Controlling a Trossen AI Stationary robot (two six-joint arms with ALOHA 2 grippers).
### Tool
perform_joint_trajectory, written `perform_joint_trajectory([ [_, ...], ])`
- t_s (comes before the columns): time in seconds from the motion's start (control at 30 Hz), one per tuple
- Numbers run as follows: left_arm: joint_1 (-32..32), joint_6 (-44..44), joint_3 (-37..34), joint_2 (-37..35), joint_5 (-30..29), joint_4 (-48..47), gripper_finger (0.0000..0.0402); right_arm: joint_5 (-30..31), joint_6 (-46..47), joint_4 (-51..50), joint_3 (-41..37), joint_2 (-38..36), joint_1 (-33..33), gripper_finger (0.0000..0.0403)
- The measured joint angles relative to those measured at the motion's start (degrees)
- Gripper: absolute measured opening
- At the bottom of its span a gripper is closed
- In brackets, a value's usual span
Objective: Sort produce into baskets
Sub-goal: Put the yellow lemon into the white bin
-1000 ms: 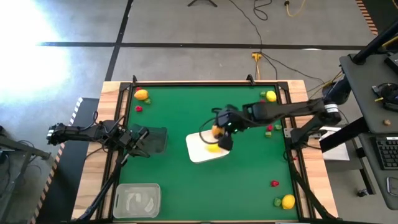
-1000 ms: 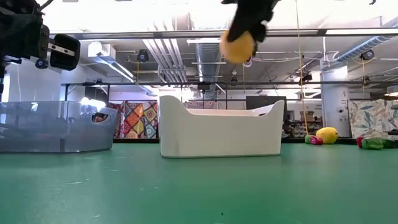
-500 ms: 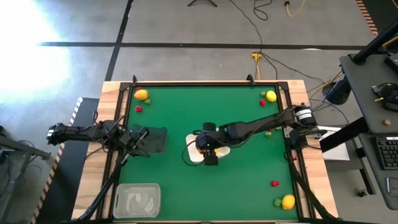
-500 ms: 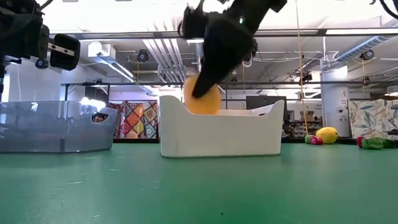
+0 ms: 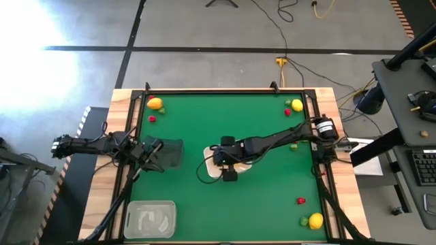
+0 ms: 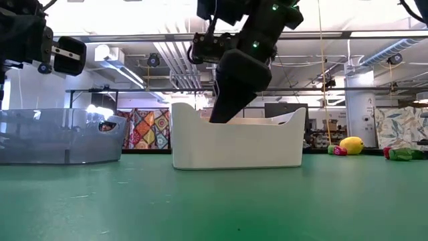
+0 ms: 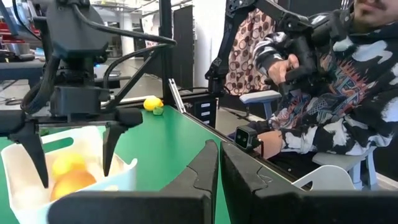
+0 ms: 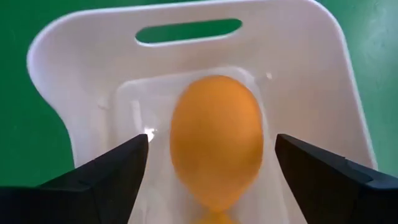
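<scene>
Mid-table: right gripper (image 8: 208, 180) is hanging spread above orange fruit (image 8: 216, 140) in white basket (image 8: 81, 43); lifting straight up avoids rim.

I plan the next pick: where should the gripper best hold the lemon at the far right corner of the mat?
Probably across the yellow lemon's rounded middle, coming straight down: it lies free on the green mat, with a small green piece close beside it.

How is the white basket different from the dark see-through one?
The white basket is solid, while the dark basket lets the green mat show through. The white basket holds orange and yellow fruit; I can't see any in the dark basket. The right gripper hangs open over the white one. Both are rounded tubs.
</scene>
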Motion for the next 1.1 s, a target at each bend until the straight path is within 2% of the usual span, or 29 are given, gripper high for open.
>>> perform_joint_trajectory([
  [0.13,-0.02,0.01,-0.01,0.0,0.0,0.0,0.0002,1.94,0.16,-5.48,0.01,-4.58,-0.02,0.0357],
  [0.33,0.0,0.01,0.0,-0.02,0.0,0.0,0.0002,17.09,-1.3,-15.42,-1.96,-10.59,-0.94,0.0359],
  [0.4,0.0,0.01,0.0,-0.02,-0.02,0.02,0.0002,19.64,-2.05,-15.49,-3.63,-12.16,-2.03,0.0359],
  [0.57,0.0,0.02,0.0,-0.01,-0.02,0.02,0.0002,13.47,-0.05,-15.16,-7.77,-12.61,-6.58,0.0359],
  [0.7,0.0,0.02,0.0,0.0,-0.02,0.0,0.0002,11.83,2.64,-14.95,-10.38,-12.48,-9.03,0.0359],
  [1.1,0.0,0.02,0.0,-0.02,-0.02,0.02,0.0002,1.46,14.67,-24.12,-10.55,-13.23,-8.44,0.0359],
])
